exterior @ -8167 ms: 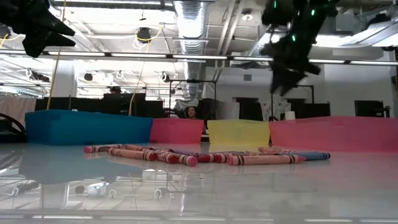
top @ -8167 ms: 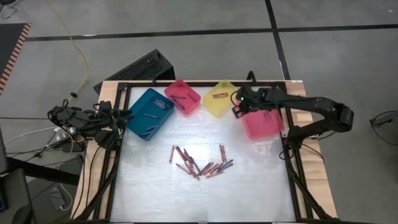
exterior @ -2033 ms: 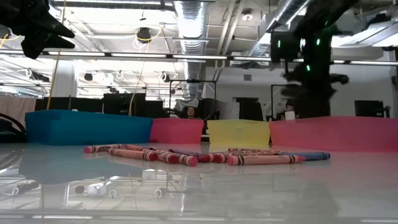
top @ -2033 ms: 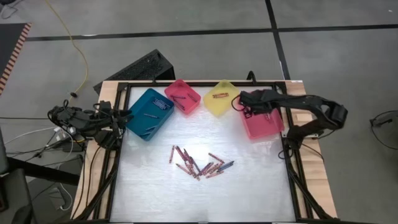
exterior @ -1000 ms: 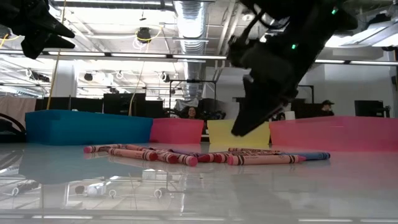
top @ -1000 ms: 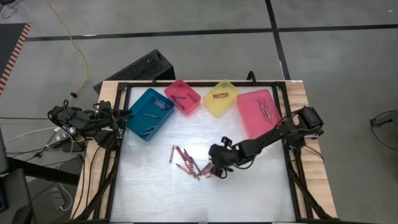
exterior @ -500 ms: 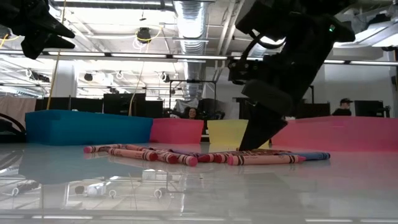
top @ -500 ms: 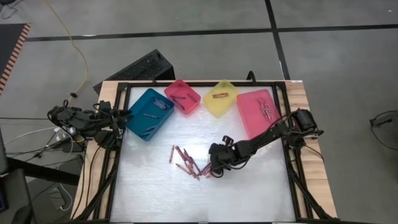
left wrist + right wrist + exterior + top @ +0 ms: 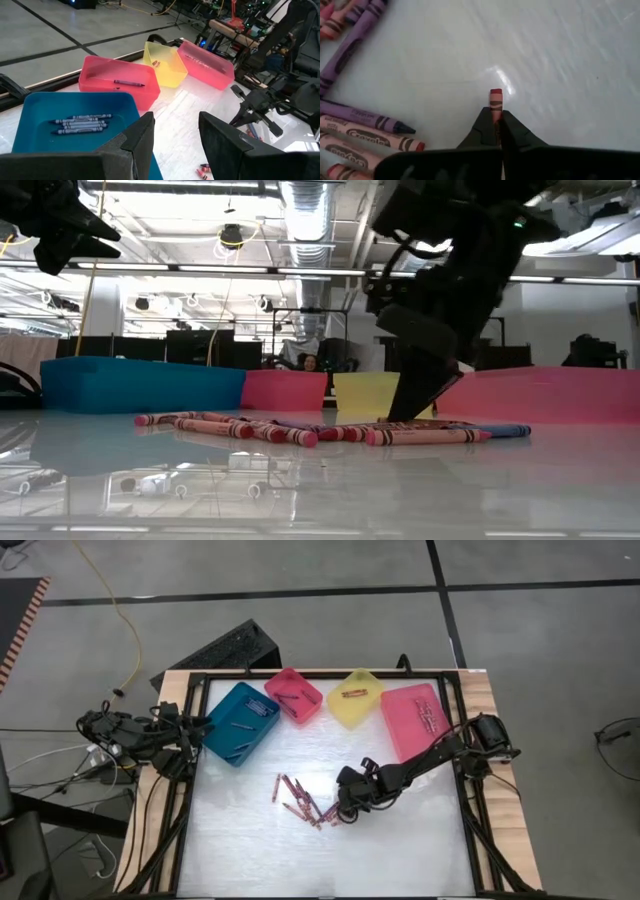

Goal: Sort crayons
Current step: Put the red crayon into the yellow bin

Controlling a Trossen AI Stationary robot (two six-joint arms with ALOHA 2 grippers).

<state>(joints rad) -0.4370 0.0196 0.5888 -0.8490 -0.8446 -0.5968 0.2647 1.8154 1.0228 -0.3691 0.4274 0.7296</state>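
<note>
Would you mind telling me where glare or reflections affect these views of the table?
High view: the table looks washed-out white. Low view: its glossy top mirrors the ceiling lights and the teal bin. Right wrist view: a bright glint sits just beyond the red crayon pinched in the right gripper.

In the right wrist view the red crayon pinched in the right gripper is mostly hidden by the fingers; the pile's crayons are cut off
</note>
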